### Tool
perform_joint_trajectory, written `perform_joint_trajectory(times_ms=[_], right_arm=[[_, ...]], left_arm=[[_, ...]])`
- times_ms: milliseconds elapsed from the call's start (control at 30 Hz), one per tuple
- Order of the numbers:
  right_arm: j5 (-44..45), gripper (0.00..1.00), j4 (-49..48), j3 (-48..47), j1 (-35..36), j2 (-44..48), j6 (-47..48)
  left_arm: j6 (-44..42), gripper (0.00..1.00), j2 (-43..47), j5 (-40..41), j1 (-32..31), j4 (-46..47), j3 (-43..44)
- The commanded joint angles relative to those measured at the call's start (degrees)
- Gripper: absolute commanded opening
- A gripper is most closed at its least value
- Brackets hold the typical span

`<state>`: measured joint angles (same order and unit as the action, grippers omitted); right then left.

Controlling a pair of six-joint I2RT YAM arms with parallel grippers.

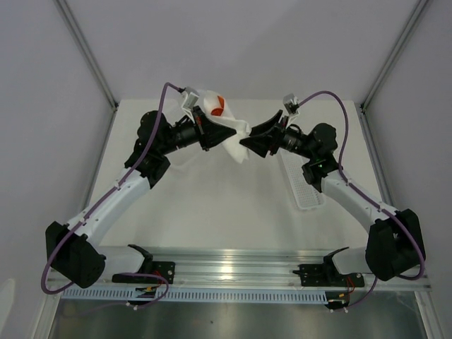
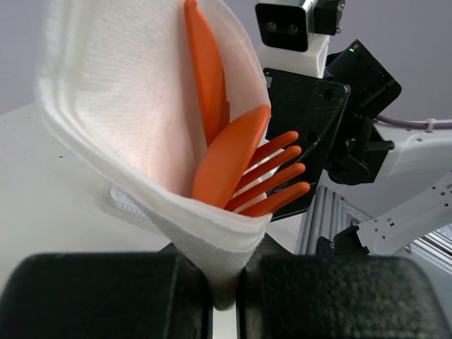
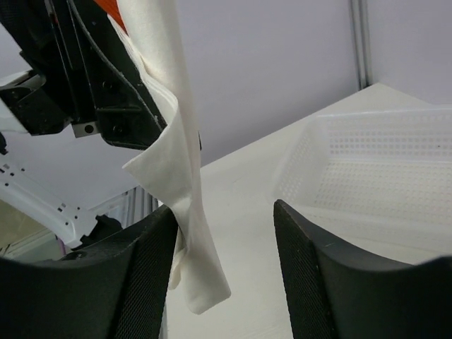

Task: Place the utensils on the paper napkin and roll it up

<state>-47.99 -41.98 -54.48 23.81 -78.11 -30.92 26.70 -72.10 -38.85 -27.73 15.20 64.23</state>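
Observation:
My left gripper point(image 1: 210, 133) is shut on the narrow end of the white paper napkin point(image 1: 232, 138), held up off the table. In the left wrist view point(image 2: 224, 293) the napkin point(image 2: 120, 106) forms a cone around the orange utensils point(image 2: 226, 152): a knife, a spoon and a fork stick out of its open end. The utensils show as an orange spot in the top view point(image 1: 218, 106). My right gripper point(image 1: 248, 143) is open. In the right wrist view point(image 3: 226, 258) the napkin's loose tail point(image 3: 185, 212) hangs between the fingers, against the left finger point(image 3: 134, 275).
A narrow white perforated tray point(image 1: 301, 185) lies on the table under the right arm; it also shows in the right wrist view point(image 3: 381, 169). The left arm's black wrist point(image 3: 85, 85) is close in front of the right gripper. The metal rail point(image 1: 240, 272) runs along the near edge.

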Motion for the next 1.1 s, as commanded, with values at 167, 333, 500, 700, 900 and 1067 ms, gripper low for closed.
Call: perform_joint_trajectory(times_ms=[167, 333, 500, 700, 900, 1067], right_arm=[[15.27, 0.58, 18.67, -5.81, 2.19, 8.49, 13.41], [23.37, 0.36, 27.81, -10.29, 6.32, 11.75, 21.77], [16.18, 0.13, 30.02, -16.08, 12.74, 4.66, 22.84], [21.35, 0.01, 21.94, -15.57, 11.08, 2.35, 19.75], [21.26, 0.00, 24.74, -17.33, 9.50, -0.47, 18.96], [23.11, 0.00, 26.33, -16.62, 7.57, -0.99, 18.62]], left_arm=[[-4.54, 0.01, 2.31, 10.01, -0.31, -5.08, 3.01], [-7.62, 0.01, 2.13, 18.53, -0.40, -8.87, 3.54], [-8.50, 0.01, 2.13, 19.61, -0.58, -9.93, 3.80], [-9.21, 0.01, 3.45, 18.02, -0.75, -10.98, 2.66], [-8.59, 0.01, 3.98, 16.62, -0.84, -10.11, 2.13], [-7.54, 0.01, 4.07, 13.72, -0.93, -9.14, 1.60]])
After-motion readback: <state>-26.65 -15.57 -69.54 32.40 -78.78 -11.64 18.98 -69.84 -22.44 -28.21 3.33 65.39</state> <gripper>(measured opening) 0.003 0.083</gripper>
